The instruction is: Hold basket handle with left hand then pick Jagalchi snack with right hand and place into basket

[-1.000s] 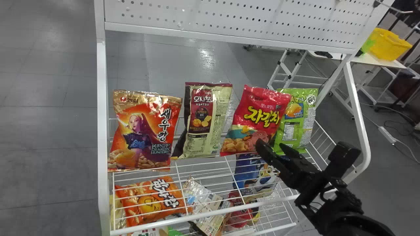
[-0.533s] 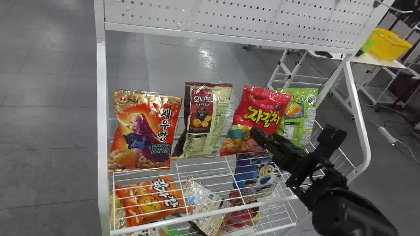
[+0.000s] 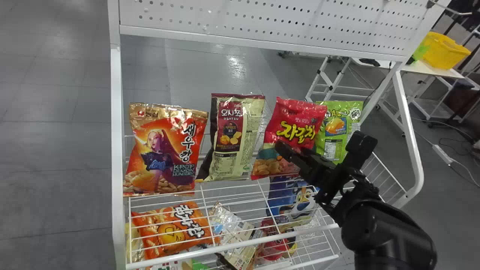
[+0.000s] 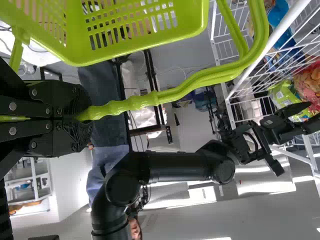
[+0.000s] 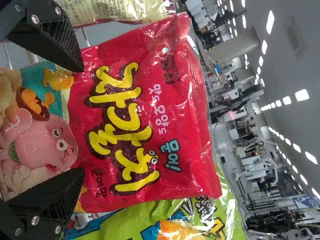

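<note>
The Jagalchi (image 3: 296, 120) stands on the wire shelf (image 3: 232, 245), its printed front showing and its top tipped a little to the robot's right. The right gripper (image 3: 292, 148) is at the lower part of that front, coming in from the robot's right. Its jaws are wide apart, and in the right wrist view the Jagalchi lies across the gap between them, its yellow lettering and top edge reaching out past the fingertips. One finger (image 5: 55, 37) overlaps each side of the bag's lower part in that view; whether either touches it, I cannot tell. On the robot's left of the Jagalchi is a cream-and-maroon bag (image 3: 232, 135), with an orange bag (image 3: 161, 150) farther left; on its right is a green bag (image 3: 335, 123), partly hidden by it. The left gripper (image 4: 82, 119) has its jaws drawn together on the double green handle (image 4: 175, 92) of the basket (image 4: 125, 50). The basket is near that gripper and well apart from the Jagalchi, which is on the shelf among the other bags.
</note>
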{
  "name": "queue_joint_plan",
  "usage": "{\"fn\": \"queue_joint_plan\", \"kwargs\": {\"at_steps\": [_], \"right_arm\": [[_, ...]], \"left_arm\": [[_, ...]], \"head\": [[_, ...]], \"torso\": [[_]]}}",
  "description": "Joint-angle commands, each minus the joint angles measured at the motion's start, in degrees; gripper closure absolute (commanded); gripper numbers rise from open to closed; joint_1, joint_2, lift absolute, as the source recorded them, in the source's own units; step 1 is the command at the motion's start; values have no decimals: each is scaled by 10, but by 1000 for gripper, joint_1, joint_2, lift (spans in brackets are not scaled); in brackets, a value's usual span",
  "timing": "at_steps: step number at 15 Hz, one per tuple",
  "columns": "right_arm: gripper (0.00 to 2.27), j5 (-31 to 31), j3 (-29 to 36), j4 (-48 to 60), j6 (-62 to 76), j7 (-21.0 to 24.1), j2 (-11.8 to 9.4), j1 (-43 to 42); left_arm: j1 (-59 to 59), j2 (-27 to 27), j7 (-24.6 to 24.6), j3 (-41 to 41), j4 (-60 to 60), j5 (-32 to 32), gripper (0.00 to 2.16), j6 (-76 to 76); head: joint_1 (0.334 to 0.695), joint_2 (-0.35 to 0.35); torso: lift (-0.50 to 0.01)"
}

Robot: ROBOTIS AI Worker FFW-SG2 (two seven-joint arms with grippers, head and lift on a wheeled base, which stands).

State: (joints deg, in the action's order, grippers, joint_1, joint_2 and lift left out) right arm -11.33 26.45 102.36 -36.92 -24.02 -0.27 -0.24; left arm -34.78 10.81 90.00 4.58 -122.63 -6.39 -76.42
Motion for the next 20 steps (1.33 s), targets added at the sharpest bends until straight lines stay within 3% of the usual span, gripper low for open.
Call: {"fn": "queue_joint_plan", "kwargs": {"at_steps": [1,4,7,9,10,11,12,20], "right_arm": [[97,3,-11,-2,0,16,0,-2],[218,4,-18,-2,-3,38,0,-3],[886,4,-20,-2,-3,37,0,-3],[1521,-2,-20,-1,-3,37,0,-1],[1713,-4,-20,0,-3,37,0,-1],[1744,-4,-20,3,-3,36,0,2],[2148,-4,-20,4,-3,37,0,4],[2226,-4,-10,66,-14,40,2,37]], "left_arm": [[-2,0,6,3,-1,-1,2148,2],[-2,0,6,4,-2,-1,2148,2],[-2,1,6,4,-2,-1,2148,2],[-2,0,6,5,-1,-1,2148,2],[-2,1,6,5,-1,-1,2148,2],[-2,1,6,5,-1,-1,2148,2],[-2,1,6,6,-1,-1,2148,2],[-5,1,6,6,-2,-2,2148,3]], "head": [[695,-350],[695,-350],[695,-350],[695,-350],[695,-350],[695,-350],[695,-350],[695,-350]], "torso": [[-8],[-8],[-8],[-8],[-8],[-8],[-8],[-8]]}}
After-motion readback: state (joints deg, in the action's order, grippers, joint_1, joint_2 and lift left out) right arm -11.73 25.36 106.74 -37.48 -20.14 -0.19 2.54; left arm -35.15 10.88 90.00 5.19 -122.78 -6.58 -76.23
